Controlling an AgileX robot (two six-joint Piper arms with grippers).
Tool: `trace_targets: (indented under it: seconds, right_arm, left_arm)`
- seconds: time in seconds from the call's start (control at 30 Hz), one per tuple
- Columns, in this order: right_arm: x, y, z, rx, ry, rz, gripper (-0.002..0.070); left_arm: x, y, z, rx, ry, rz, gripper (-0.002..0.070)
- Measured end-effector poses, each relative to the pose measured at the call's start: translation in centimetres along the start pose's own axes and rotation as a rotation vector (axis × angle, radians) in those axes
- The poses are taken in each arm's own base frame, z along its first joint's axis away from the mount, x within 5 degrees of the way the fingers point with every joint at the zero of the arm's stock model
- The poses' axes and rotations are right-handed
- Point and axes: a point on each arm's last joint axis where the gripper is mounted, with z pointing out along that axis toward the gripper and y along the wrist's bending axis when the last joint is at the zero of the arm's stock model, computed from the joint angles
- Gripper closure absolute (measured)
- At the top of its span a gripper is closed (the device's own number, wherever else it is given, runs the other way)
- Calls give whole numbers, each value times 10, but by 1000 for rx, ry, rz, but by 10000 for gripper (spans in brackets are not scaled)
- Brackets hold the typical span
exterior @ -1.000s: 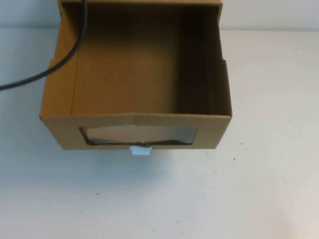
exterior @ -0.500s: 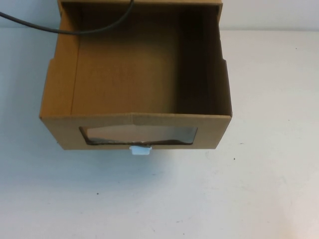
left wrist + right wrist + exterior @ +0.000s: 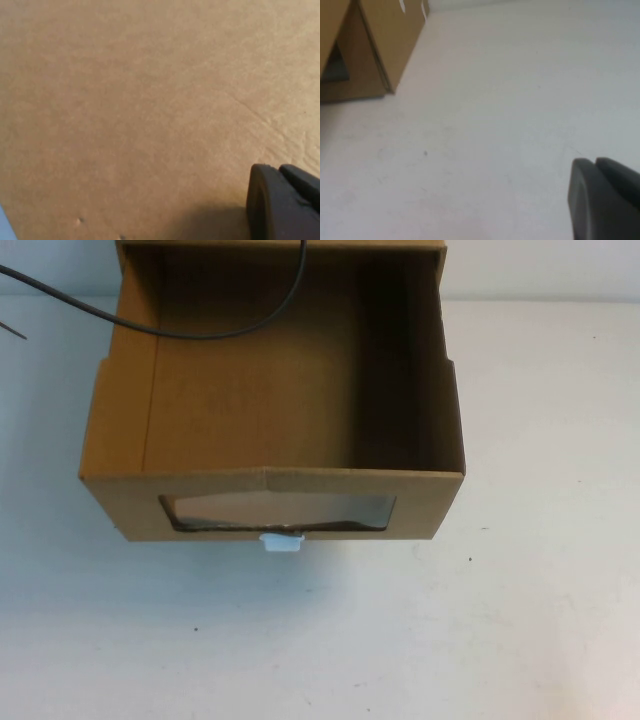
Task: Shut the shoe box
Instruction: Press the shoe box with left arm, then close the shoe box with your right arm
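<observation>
The shoe box [image 3: 120,430] is a brown cardboard drawer standing open and empty at the back of the white table, seen in the high view. Its front has a clear window [image 3: 278,510] with a small white pull tab [image 3: 282,541] below it. Neither gripper shows in the high view. In the left wrist view my left gripper [image 3: 277,169] is shut and empty, close over plain brown cardboard [image 3: 140,100]. In the right wrist view my right gripper [image 3: 594,161] is shut and empty above the bare table, with the box [image 3: 385,45] some way off.
A black cable [image 3: 200,332] hangs across the rear of the open drawer. The box's outer sleeve [image 3: 280,245] shows at the far edge. White table [image 3: 540,620] lies in front of and to the right of the box.
The black cable has swung from the box's left side up and across its rear. The box has not moved.
</observation>
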Motion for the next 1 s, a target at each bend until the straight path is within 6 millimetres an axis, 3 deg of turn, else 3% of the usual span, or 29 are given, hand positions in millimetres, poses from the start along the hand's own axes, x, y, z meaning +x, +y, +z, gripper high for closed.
trace_targets:
  seconds: [0.27,0.43,0.57,0.7,0.8,1.0]
  right_arm:
    - [-21,1,-3,-69,-230,502,687]
    - [-25,1,-4,-94,-247,640,687]
    - [-49,18,-13,-218,-139,617,687]
    - [-84,39,-16,-323,143,449,687]
    - [-108,47,-8,-370,375,306,687]
    - [-148,54,21,-456,644,144,687]
  left_arm:
    - [1,1,3,3,0,-18,677]
    - [1,1,3,3,0,-23,677]
    - [0,1,3,5,0,-34,677]
    - [0,1,3,5,0,-42,677]
    - [0,1,3,5,0,-44,677]
    - [0,1,3,5,0,-51,677]
